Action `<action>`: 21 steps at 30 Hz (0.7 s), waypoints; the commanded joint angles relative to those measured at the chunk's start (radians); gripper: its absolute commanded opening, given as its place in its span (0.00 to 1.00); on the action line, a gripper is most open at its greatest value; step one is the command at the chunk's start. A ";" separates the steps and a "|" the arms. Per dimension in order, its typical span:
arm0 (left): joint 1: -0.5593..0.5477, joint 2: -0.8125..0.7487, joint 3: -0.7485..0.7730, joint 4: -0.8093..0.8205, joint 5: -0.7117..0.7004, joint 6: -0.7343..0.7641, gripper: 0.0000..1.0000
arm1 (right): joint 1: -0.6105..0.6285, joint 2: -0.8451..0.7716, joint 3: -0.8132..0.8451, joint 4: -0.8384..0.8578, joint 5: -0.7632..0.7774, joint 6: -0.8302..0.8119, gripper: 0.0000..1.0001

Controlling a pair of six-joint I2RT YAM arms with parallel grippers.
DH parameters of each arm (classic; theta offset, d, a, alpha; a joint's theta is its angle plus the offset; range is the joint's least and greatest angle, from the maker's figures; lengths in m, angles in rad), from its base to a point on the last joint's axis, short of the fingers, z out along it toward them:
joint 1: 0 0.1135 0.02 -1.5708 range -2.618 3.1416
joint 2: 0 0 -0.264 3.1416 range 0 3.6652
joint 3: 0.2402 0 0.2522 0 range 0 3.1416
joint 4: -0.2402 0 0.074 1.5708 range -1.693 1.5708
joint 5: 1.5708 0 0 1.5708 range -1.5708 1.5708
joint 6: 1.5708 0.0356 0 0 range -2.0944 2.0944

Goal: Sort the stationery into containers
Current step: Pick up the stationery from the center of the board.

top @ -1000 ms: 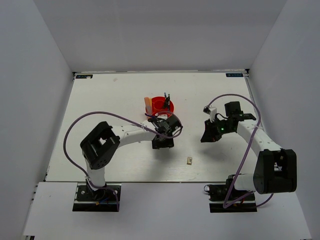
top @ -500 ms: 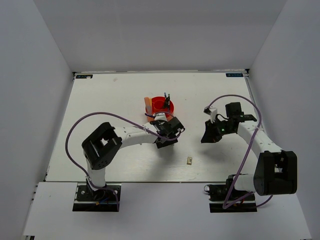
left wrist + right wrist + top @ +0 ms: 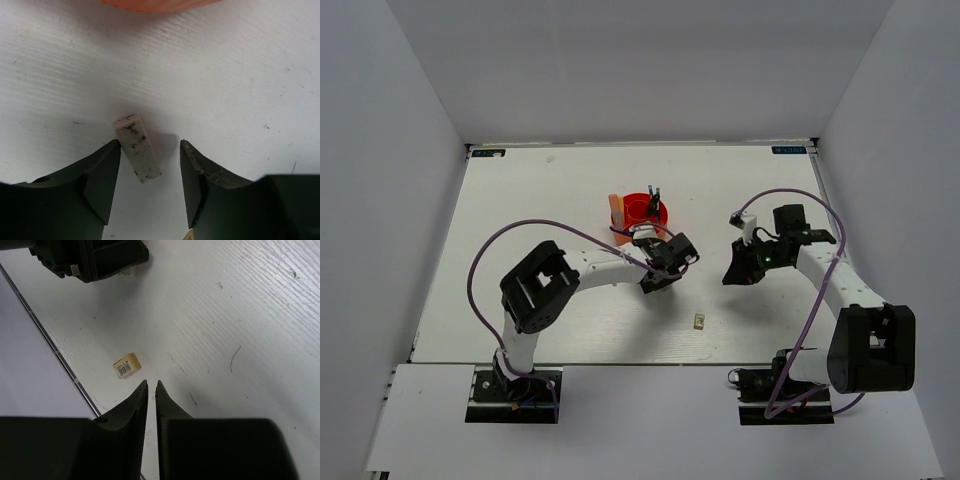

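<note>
The whitish eraser block [image 3: 137, 148], speckled with dark marks, lies on the table between the jaws of my open left gripper [image 3: 150, 145], nearer the left finger and not gripped. In the top view the left gripper [image 3: 665, 266] is just in front of the orange tub [image 3: 645, 212], whose rim [image 3: 160, 4] shows in the left wrist view. Black scissor handles [image 3: 654, 196] stick up from the tub. The tiny beige cube [image 3: 700, 321] with a barcode label [image 3: 126, 364] lies in front of my right gripper [image 3: 151, 384], which is shut and empty. The right gripper [image 3: 738, 268] hovers right of centre.
A pale orange strip [image 3: 614, 207] stands at the tub's left side. The left gripper's body [image 3: 90, 257] shows at the top of the right wrist view. The table's near edge [image 3: 50, 342] runs close to the cube.
My left gripper has moved right and slightly away from the arm bases, staying close in front of the tub. The right arm has barely moved.
</note>
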 commanded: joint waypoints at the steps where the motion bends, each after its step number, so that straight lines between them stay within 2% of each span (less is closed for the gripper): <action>1: -0.019 -0.004 0.023 -0.041 -0.059 -0.031 0.60 | -0.009 -0.027 -0.002 -0.006 -0.034 -0.019 0.14; 8: -0.041 -0.002 0.008 -0.100 -0.076 -0.029 0.51 | -0.023 -0.035 0.004 -0.012 -0.050 -0.016 0.14; 12: -0.057 0.001 0.003 -0.118 -0.093 -0.023 0.34 | -0.028 -0.037 0.007 -0.015 -0.059 -0.016 0.14; 18: -0.074 0.016 0.006 -0.144 -0.102 -0.012 0.19 | -0.040 -0.049 0.008 -0.023 -0.070 -0.013 0.14; 21: -0.088 -0.002 0.000 -0.149 -0.111 0.011 0.08 | -0.046 -0.055 0.008 -0.026 -0.074 -0.014 0.14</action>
